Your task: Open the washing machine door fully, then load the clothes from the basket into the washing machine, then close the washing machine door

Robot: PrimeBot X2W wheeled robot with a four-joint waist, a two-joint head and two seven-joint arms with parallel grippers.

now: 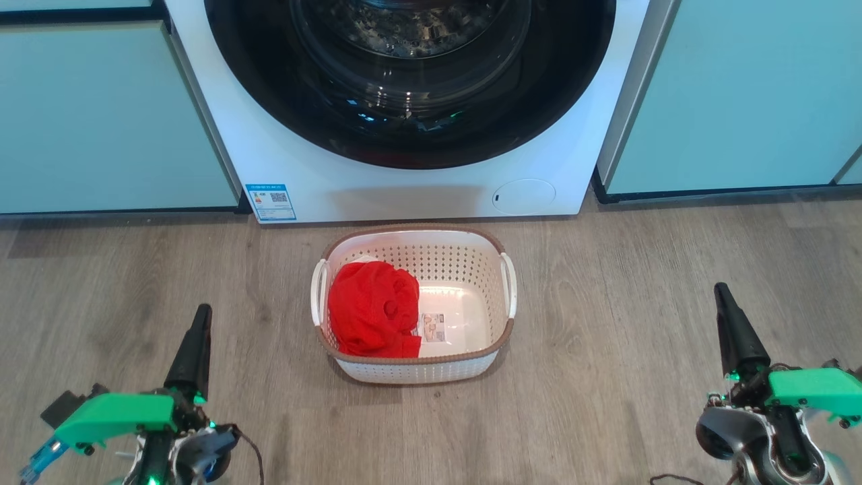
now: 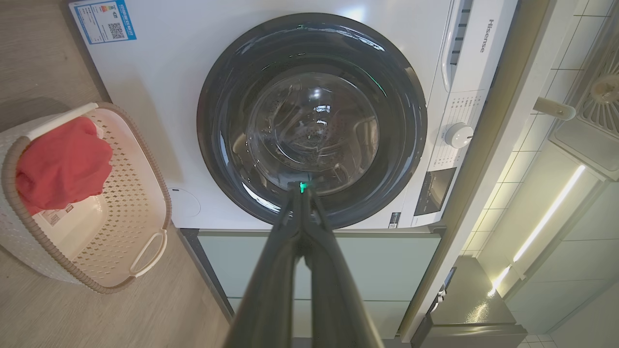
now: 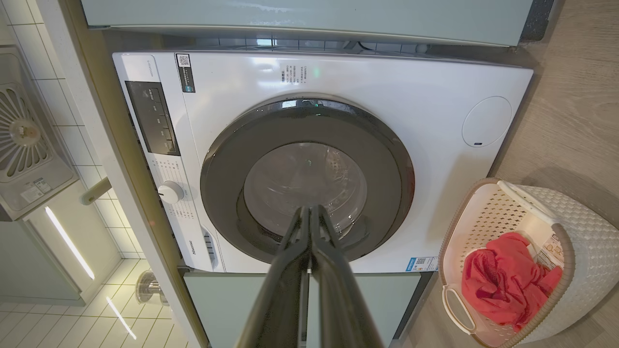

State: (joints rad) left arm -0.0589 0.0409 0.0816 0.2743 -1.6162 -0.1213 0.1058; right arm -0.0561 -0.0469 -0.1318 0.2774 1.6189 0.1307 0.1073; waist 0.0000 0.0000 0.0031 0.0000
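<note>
Washing machine door (image 1: 411,81) is closed flush against the front of the washing machine (image 1: 303,175), at the far middle of the scene. Both grippers are low and near, well short of it. The left gripper (image 1: 201,316) at the near left and the right gripper (image 1: 722,296) at the near right each have their fingers pressed together on nothing, tips pointing toward the machine. The door lies ahead and between them, about equally far from either. A pale notch (image 3: 300,102) on its right edge may be the catch, which would favour the right arm. Between grippers and machine, the basket (image 1: 508,337) sits on the wooden floor (image 1: 640,303), long axis left to right, just in front of the machine. The clothes (image 1: 374,310) are bunched in its left half. Pale teal cabinets (image 1: 101,114) flank the machine.
</note>
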